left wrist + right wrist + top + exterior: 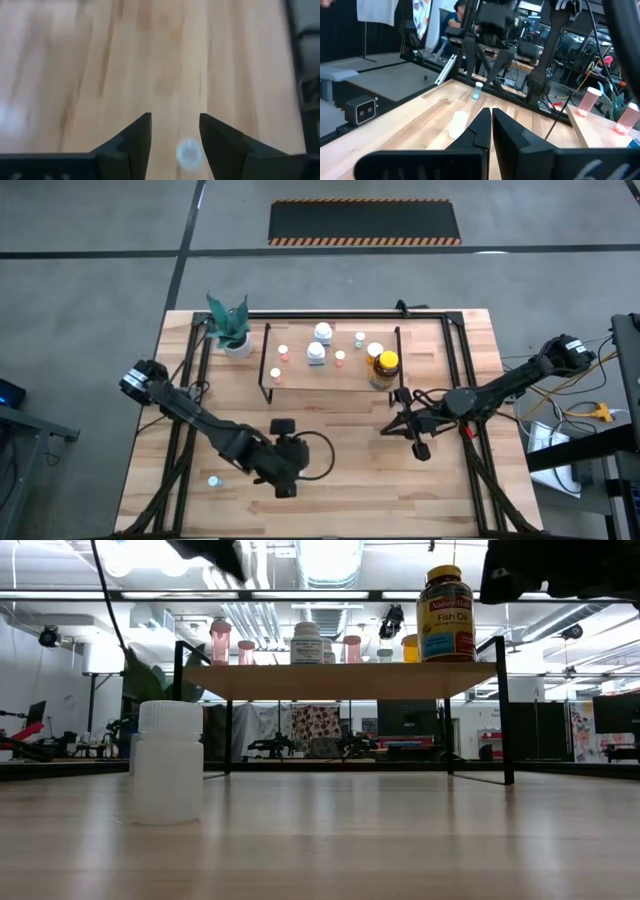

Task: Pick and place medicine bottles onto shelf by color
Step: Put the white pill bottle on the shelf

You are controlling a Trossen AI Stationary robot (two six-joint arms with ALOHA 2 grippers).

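Observation:
The shelf stands at the table's far middle on thin black legs. Several small bottles stand on it, along with an amber yellow-capped bottle at its right end. A white bottle stands on the table near the front. A pale-blue-capped bottle stands front left. My left gripper hangs open over the front of the table, tilted downward. A pale-capped bottle shows on the table between its fingers. My right gripper is shut and empty, level, just in front of the shelf's right end.
A white pot with a green plant stands at the shelf's far left corner. Black frame rods run along the table's sides. Bare wood lies between the shelf and the front edge. A person sits beyond the table.

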